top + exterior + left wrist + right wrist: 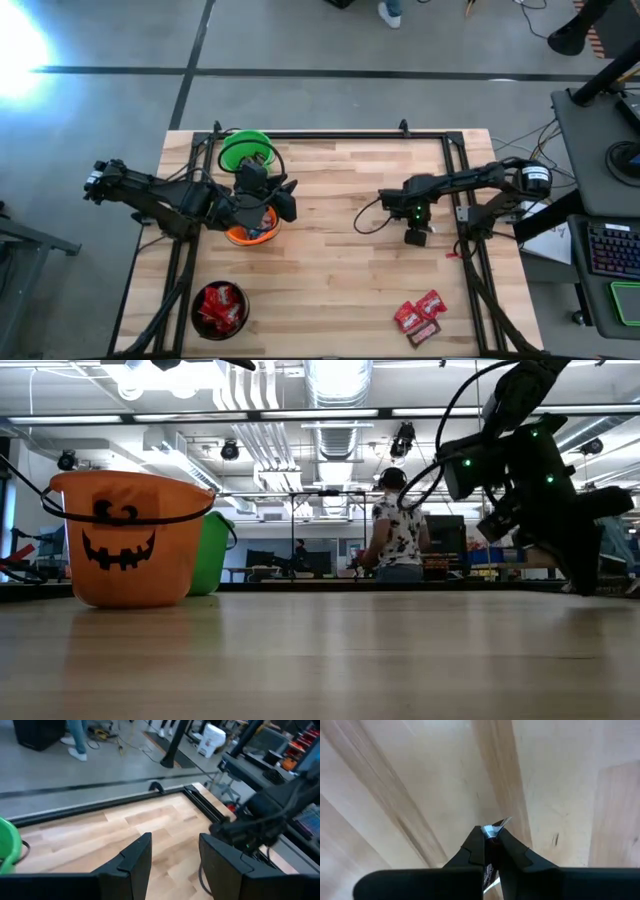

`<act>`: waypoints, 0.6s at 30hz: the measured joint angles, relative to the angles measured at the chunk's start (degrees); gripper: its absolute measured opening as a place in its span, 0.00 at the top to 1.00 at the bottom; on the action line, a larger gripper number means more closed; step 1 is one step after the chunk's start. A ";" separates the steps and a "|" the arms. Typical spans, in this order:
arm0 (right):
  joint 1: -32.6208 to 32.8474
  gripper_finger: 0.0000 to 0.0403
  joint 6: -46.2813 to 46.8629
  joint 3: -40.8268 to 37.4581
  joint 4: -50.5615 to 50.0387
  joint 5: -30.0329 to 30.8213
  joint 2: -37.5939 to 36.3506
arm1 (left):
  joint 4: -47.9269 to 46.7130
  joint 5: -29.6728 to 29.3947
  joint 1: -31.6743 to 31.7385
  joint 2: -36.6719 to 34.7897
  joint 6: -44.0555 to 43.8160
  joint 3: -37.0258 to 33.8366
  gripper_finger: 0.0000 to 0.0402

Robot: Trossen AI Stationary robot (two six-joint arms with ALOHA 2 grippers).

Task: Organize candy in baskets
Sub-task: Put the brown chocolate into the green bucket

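Wooden table (pixel 330 200); right gripper (pixel 489 834) pinched tight on a candy (pixel 496 827).

My worktop (pixel 330 200) is a pale wooden board of butted planks, framed by dark rails along its edges. On it stand three buckets down my left side: a green one (pixel 243 150) at the far edge, an orange one (pixel 252 233) with a pumpkin face just in front of it, and a black one (pixel 219 309) near the front edge, filled with red sweets. A small heap of sweets (pixel 418 316), mostly red-wrapped and one dark brown, lies at the front on my right side, well apart from the buckets.
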 joint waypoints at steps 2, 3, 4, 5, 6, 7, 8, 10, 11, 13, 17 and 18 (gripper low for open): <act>0.00 0.98 1.65 0.03 0.00 -0.16 -1.26 | 0.00 1.54 0.00 0.00 0.00 0.00 0.64; 0.00 0.98 2.33 0.15 -0.06 -0.23 -1.90 | 0.00 2.24 0.00 0.00 0.00 0.00 0.64; 0.00 0.97 3.25 0.38 -0.10 -0.34 -2.52 | -0.02 2.78 -0.02 0.00 0.00 0.00 0.64; 0.00 0.97 4.22 0.78 -0.28 -0.55 -3.12 | -0.02 3.29 -0.01 0.00 0.00 0.00 0.64; 0.00 0.97 4.90 1.34 -0.27 -1.00 -3.81 | -0.02 3.90 0.00 0.00 0.00 0.00 0.64; 0.00 0.97 5.86 2.15 -0.19 -1.26 -4.63 | -0.03 4.01 0.00 0.00 0.00 0.00 0.64; 0.00 0.97 6.52 3.12 -0.16 -1.28 -5.43 | -0.09 4.08 0.00 0.00 0.00 0.00 0.64; 0.00 0.97 8.40 5.27 -0.16 -1.37 -6.90 | -0.11 4.67 0.00 0.00 0.32 0.02 0.64; 0.00 0.97 9.23 6.56 -0.11 -1.36 -7.61 | -0.09 5.38 0.00 0.00 0.73 0.00 0.64; 0.00 0.97 11.21 9.59 0.23 -1.35 -9.17 | -0.15 6.13 0.00 0.00 1.19 0.02 0.64; 0.00 0.97 14.24 16.64 0.55 -1.25 -11.28 | -0.13 8.57 -0.01 0.00 3.58 0.02 0.64; 0.00 0.97 15.00 18.59 0.80 -1.24 -11.59 | -0.13 9.00 -0.01 0.00 4.17 0.01 0.64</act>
